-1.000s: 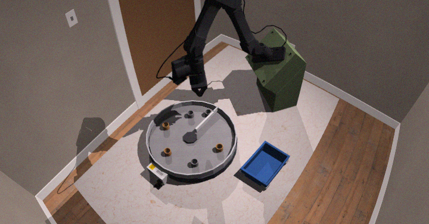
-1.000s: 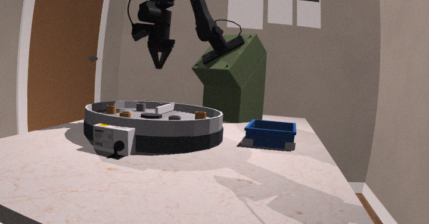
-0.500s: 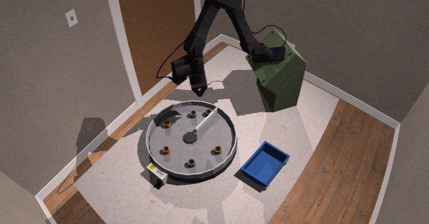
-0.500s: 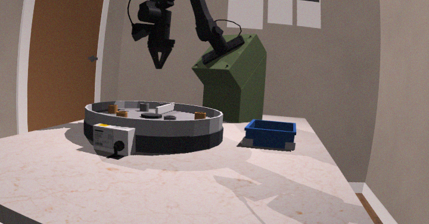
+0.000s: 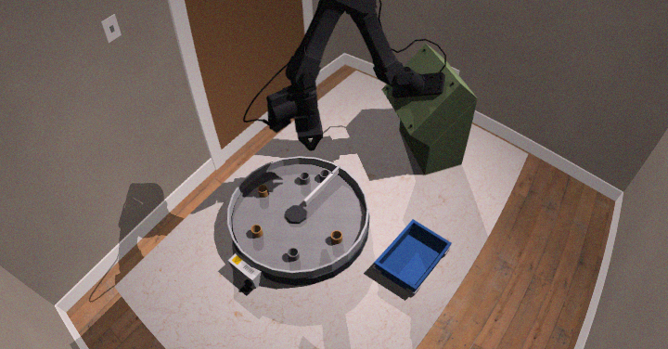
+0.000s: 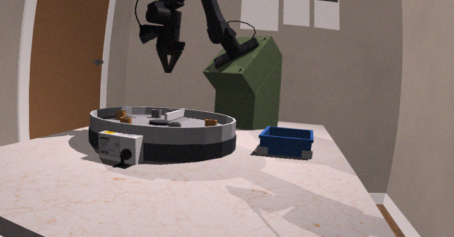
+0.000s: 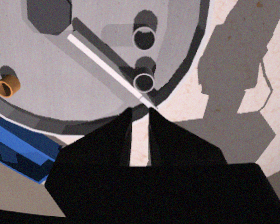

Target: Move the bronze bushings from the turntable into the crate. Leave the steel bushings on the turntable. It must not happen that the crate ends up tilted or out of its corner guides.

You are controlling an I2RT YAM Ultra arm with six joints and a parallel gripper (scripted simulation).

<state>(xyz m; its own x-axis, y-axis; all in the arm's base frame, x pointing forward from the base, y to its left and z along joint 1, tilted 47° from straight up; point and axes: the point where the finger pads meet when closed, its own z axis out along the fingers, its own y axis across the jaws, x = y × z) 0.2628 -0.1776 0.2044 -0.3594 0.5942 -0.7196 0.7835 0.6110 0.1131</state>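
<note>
My gripper [image 5: 311, 146] [image 6: 168, 70] [image 7: 140, 114] is slightly open and empty, pointing down high above the turntable's back edge. The round grey turntable [image 5: 308, 234] [image 6: 190, 135] [image 7: 56, 75] carries three bronze bushings: one at back left [image 5: 263, 191] [image 6: 120, 114], one at front left [image 5: 256, 233] [image 6: 125, 120], one at right [image 5: 336, 239] [image 6: 210, 122] [image 7: 8, 86]. Three steel bushings stand there too: one at the back [image 5: 304, 178] [image 6: 156, 113] [image 7: 144, 38], one beside the white bar [image 5: 324, 174] [image 7: 144, 83], one at the front [image 5: 292, 254] [image 6: 174, 124]. The blue crate [image 5: 406, 257] [image 6: 282, 147] [image 7: 21, 145] shows no bushings.
The white bar [image 5: 320, 186] [image 6: 174, 115] [image 7: 106, 67] runs from near the dark hub [image 5: 295, 213] [image 7: 50, 15] to the raised rim. A control box [image 5: 244, 267] [image 6: 109, 146] sits at the turntable's front left. The green pedestal [image 5: 443, 126] [image 6: 235, 98] bears the arm behind.
</note>
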